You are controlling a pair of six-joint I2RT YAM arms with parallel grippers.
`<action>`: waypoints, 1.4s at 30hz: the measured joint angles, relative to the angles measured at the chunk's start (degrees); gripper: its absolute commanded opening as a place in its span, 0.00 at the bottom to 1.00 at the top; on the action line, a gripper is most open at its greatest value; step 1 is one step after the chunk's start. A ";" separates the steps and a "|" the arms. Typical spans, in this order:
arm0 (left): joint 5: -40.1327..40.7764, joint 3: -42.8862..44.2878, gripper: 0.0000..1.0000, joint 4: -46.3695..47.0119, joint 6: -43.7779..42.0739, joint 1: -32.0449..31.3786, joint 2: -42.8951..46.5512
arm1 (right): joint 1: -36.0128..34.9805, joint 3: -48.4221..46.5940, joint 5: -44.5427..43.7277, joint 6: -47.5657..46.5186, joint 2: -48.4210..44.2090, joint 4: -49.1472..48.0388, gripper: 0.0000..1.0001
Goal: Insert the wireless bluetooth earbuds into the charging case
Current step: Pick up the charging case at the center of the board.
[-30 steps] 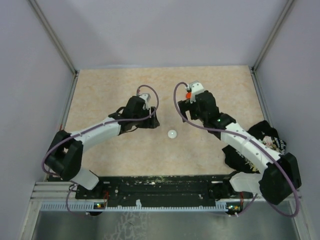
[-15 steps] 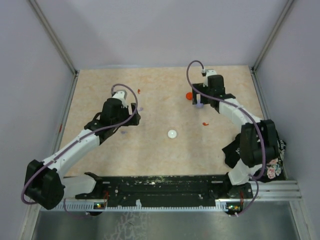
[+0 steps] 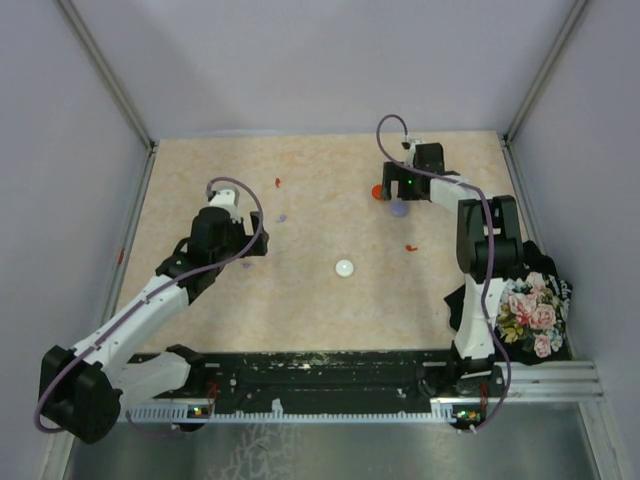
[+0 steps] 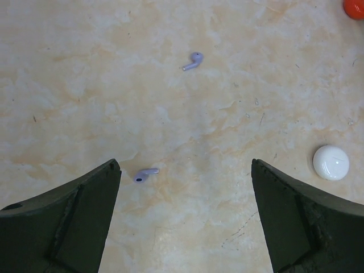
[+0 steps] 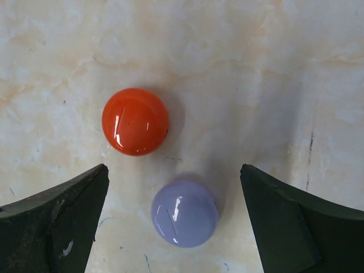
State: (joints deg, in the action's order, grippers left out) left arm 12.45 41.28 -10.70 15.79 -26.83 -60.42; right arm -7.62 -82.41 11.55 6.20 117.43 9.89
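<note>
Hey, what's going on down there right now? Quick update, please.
Open and empty: left gripper, right gripper. Loose below left gripper: lavender earbud. Under right gripper, shut: red case, lavender case. Nothing blocking.

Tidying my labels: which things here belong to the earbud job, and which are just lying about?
Job: near lavender earbud, far lavender earbud, left red earbud, right red earbud, red case, lavender case, white case.
Lying about: floral cloth.
</note>
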 measured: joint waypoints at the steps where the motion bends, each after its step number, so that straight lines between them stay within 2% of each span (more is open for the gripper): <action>1: 0.02 -0.22 1.00 0.07 -0.07 0.13 0.22 | 0.09 -0.22 0.70 0.00 0.48 0.33 0.97; 8: -1.14 -0.72 1.00 1.05 -0.46 0.33 0.59 | 0.28 0.66 4.83 -0.48 0.63 2.36 0.90; 14: -2.71 -0.74 1.00 2.54 -0.46 0.33 0.66 | 0.31 7.52 7.78 -0.46 -4.24 2.16 0.84; 22: -4.72 -1.14 1.00 3.41 0.04 0.33 0.66 | -0.55 13.55 9.62 -0.22 -9.05 3.50 0.82; 28: -5.88 -1.42 0.99 3.91 0.83 0.33 0.74 | -2.75 13.86 2.32 -2.03 -10.16 3.37 0.80; 34: -6.34 -2.16 0.96 4.35 1.20 0.35 1.55 | -4.76 13.86 -7.21 -3.17 -10.54 1.38 0.74; 42: -7.23 -2.54 0.97 4.74 2.16 0.37 1.57 | -5.44 13.16 -10.03 -4.26 -9.68 -0.07 0.64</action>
State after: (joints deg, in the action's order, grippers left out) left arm 5.21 38.74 -5.96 17.96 -26.46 -58.85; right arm -13.06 -69.25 1.52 1.93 107.74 9.82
